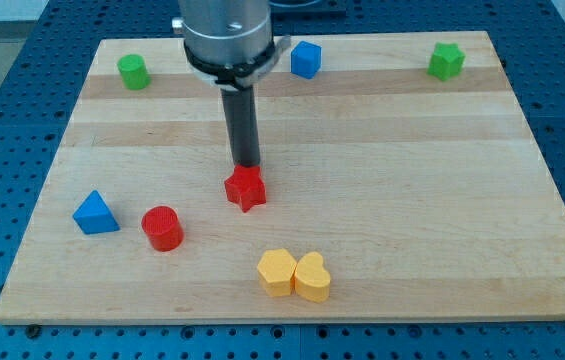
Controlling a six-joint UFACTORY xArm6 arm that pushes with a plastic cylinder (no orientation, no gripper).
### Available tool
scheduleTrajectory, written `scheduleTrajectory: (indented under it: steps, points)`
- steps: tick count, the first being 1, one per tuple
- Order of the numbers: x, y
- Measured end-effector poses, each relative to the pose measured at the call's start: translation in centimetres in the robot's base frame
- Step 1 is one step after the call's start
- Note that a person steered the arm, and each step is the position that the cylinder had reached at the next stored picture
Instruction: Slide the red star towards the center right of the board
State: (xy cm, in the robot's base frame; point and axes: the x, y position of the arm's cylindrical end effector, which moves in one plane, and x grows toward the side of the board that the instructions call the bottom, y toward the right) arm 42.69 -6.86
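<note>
The red star (246, 188) lies on the wooden board (412, 200), a little left of the middle. My tip (247, 165) stands right at the star's top edge, touching or almost touching it. The dark rod rises from there to the arm's grey housing (225, 35) at the view's top.
A red cylinder (163, 228) and a blue triangle (94, 213) lie at the lower left. A yellow hexagon (277, 271) and a yellow heart (312, 277) touch near the bottom. A green block (134, 72), a blue cube (305, 59) and a green star (446, 61) lie along the top.
</note>
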Motion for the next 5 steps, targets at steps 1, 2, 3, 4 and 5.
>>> scheduleTrajectory:
  steps: [1, 2, 3, 4, 5]
  points:
    - [-1.4, -3.1]
    - [4.2, -3.1]
    - [7.1, -1.2]
    - [7.4, 0.6]
    - [6.2, 5.4]
